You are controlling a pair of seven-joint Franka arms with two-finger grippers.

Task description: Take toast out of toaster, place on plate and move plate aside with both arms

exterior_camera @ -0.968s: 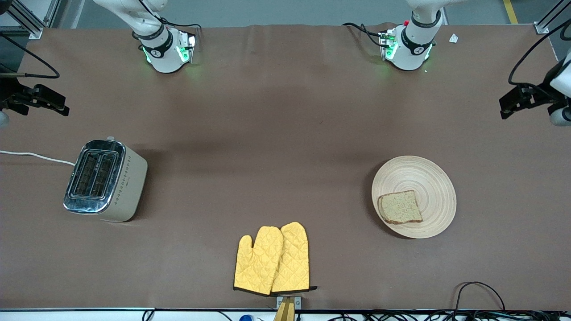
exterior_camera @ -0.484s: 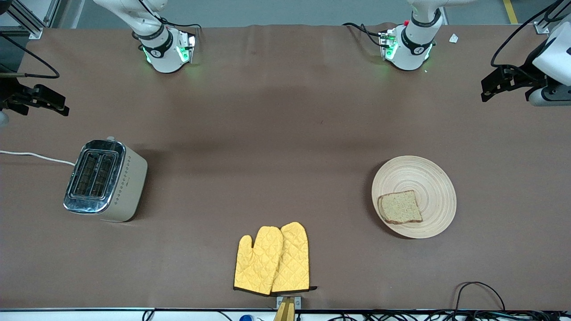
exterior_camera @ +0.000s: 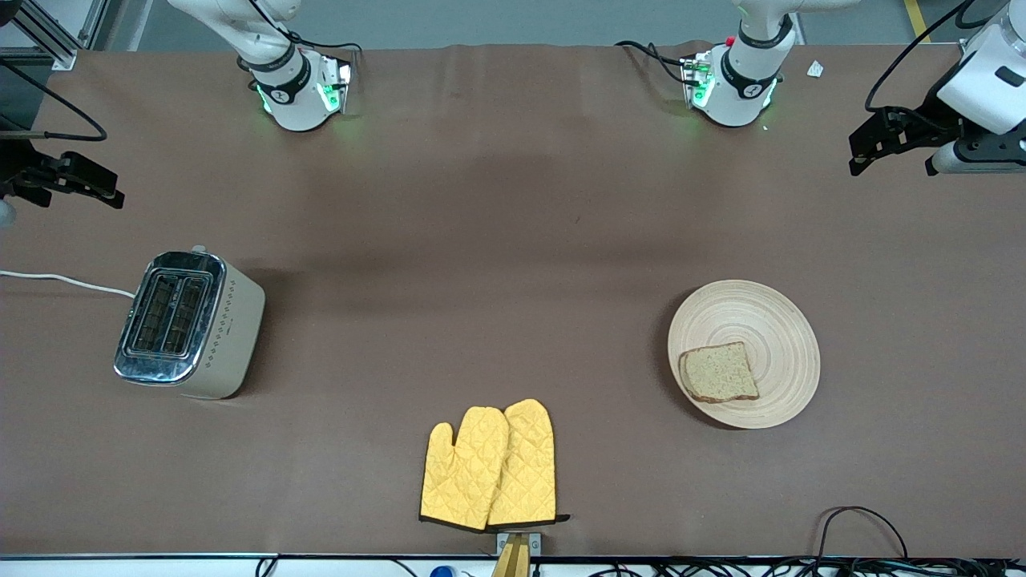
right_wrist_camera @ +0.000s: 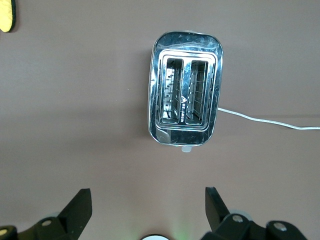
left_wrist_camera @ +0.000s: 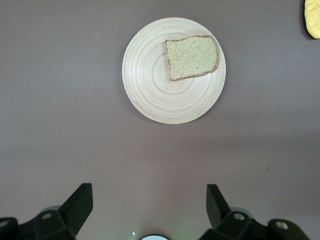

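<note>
The toast lies flat on the round wooden plate, on the part of the plate nearest the front camera, toward the left arm's end of the table. My left gripper is open and empty, high over bare table beside the plate. The left wrist view shows its fingers wide apart, around the left gripper's centre, with the plate and toast well below. My right gripper is open and empty, high over the table by the toaster.
A chrome and cream toaster with two empty slots and a white cord stands toward the right arm's end. Two yellow oven mitts lie near the front edge. Cables run along the front edge.
My left gripper has moved toward the robots' bases and slightly toward the table's middle. The right arm, toast and plate have not moved.
</note>
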